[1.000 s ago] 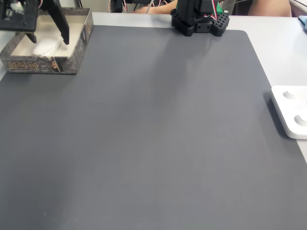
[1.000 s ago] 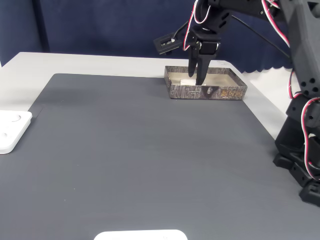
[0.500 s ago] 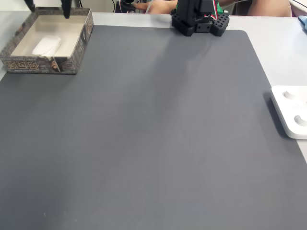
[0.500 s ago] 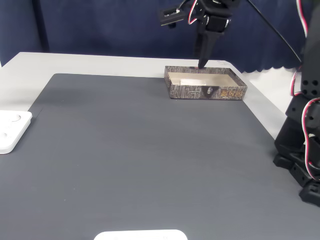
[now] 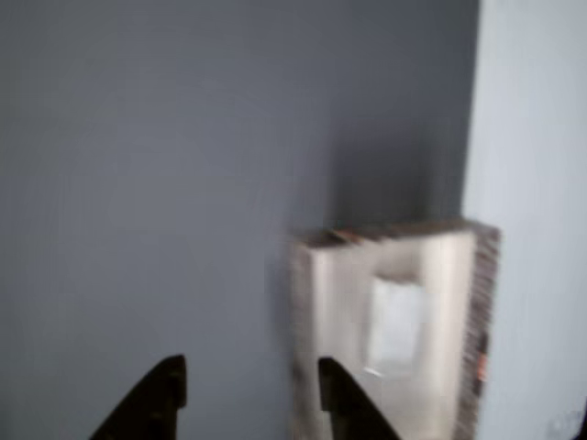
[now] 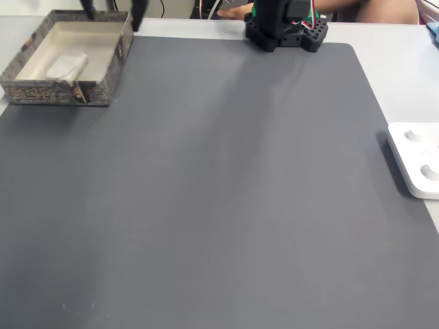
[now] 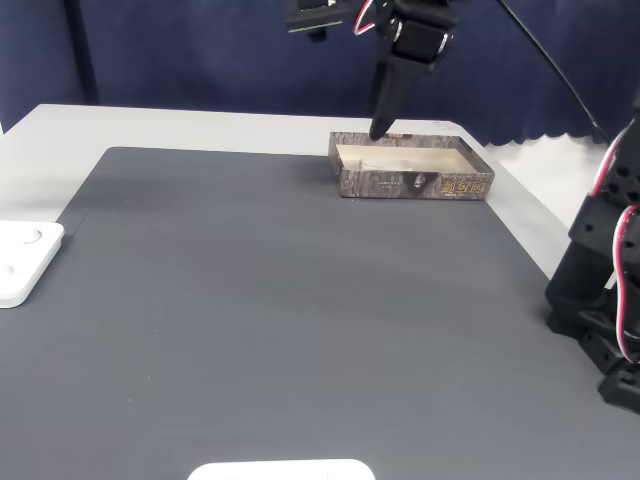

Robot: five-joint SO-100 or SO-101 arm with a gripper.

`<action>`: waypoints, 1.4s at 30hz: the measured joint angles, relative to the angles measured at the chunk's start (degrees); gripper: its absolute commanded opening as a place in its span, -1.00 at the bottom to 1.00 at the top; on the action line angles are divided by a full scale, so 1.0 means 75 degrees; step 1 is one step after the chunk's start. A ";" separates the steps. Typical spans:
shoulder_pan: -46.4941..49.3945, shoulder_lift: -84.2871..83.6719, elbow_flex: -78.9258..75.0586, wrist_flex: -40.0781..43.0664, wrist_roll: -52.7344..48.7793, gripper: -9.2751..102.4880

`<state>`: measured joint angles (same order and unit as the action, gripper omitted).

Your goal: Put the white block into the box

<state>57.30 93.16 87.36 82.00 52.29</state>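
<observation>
The white block [image 6: 66, 66] lies flat inside the box [image 6: 58, 92] at the mat's far left corner in a fixed view. The blurred other view shows the block [image 5: 396, 325] in the box [image 5: 316, 302] too. My gripper [image 6: 113, 9] hangs open above the box's inner far corner, with nothing between its dark fingers [image 5: 341, 396]. Seen from the other fixed view, the gripper [image 7: 380, 128] is well above the box's [image 7: 415, 184] left end, pointing down.
A dark grey mat [image 6: 219, 192] covers the table. A flat white device [image 6: 416, 159] sits at its right edge, seen at the near edge in the other fixed view. The arm's base [image 6: 285, 27] stands at the far edge. A person's arm [image 6: 233, 9] lies behind it.
The gripper has risen out of the box and shifted toward the mat side, still open. The white block stays lying in the box.
</observation>
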 measured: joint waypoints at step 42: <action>-0.6937 0.7254 0.7723 -0.1676 -0.7395 -0.86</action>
<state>5.27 147.57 145.28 69.43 -3.16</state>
